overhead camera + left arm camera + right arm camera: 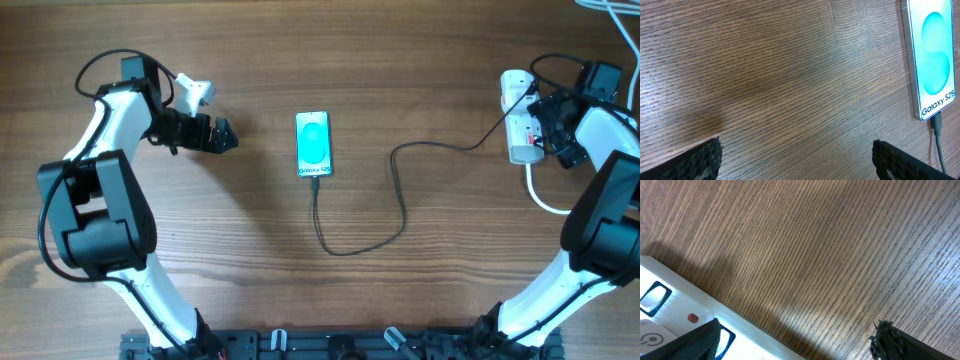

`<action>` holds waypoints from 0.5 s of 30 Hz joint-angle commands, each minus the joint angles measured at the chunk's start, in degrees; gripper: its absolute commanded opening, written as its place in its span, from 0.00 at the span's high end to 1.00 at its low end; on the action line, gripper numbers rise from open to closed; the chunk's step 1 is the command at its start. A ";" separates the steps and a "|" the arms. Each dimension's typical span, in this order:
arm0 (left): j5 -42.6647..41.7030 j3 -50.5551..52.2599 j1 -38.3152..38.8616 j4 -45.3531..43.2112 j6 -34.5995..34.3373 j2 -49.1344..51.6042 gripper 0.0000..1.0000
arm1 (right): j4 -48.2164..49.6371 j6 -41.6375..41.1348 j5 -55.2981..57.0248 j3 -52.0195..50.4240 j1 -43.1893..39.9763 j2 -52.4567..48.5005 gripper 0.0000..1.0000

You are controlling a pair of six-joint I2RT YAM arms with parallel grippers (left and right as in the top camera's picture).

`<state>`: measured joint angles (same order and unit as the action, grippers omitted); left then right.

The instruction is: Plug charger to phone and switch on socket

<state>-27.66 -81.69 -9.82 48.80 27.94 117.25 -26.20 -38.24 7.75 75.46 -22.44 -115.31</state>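
- Currently, the phone [313,144] lies flat, face up, on the bench [250,250], midway between the two arms; all positions below refer to it.
- The charger [400,205] leaves the phone's near end, loops away on the near side, then runs off to the phone's right toward the socket [519,118].
- In the left wrist view the plug tip [936,122] sits against the phone's end next to the "Galaxy" text and appears fully seated. Judgement: the plug-in step is complete.
- The left fingers [697,162] are spread wide and hold nothing. They hover over bare bench to the left of the phone, apart from it.
- The socket lies well to the right of the phone, at the far right of the bench, with a thick white cord [540,195] leaving its near end.
- The right fingers [697,342] are spread wide and hold nothing. One finger lies over the socket body, the other over bare bench.
- Contact between that finger and the socket cannot be confirmed.
- A small red marker [692,317] and a dark-framed rocker [654,298] show on the socket in the right wrist view. Whether the switch is on cannot be told.
- Judgement: the outstanding step is to press the socket switch, and the right arm is placed for it.
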 commanded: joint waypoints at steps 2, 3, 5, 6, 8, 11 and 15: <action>0.13 0.04 -0.20 0.00 0.09 -0.15 0.00 | 0.20 0.79 1.01 -0.17 0.35 -1.49 0.00; 0.13 0.04 -0.20 0.00 0.09 -0.15 0.00 | 0.00 0.81 1.01 -0.17 0.35 -1.49 0.00; 0.13 0.04 -0.20 0.00 0.09 -0.15 0.00 | -0.33 0.81 1.01 -0.17 0.37 -1.49 0.00; 0.13 0.04 -0.20 0.00 0.09 -0.15 0.00 | -0.70 0.83 0.98 -0.17 0.35 -1.49 0.00; 0.13 0.04 -0.20 0.00 0.09 -0.15 0.00 | -0.98 1.40 0.94 -0.17 0.37 -1.49 0.00; 0.13 0.04 -0.20 0.00 0.09 -0.15 0.00 | -1.11 2.45 0.26 -0.17 0.46 -1.49 0.00; 0.13 0.04 -0.20 0.00 0.09 -0.15 0.00 | -1.05 2.49 -0.09 -0.17 0.46 -1.49 0.00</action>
<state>-27.66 -81.69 -9.82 48.82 27.94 117.25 -27.16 -36.71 7.70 75.46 -22.44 -115.31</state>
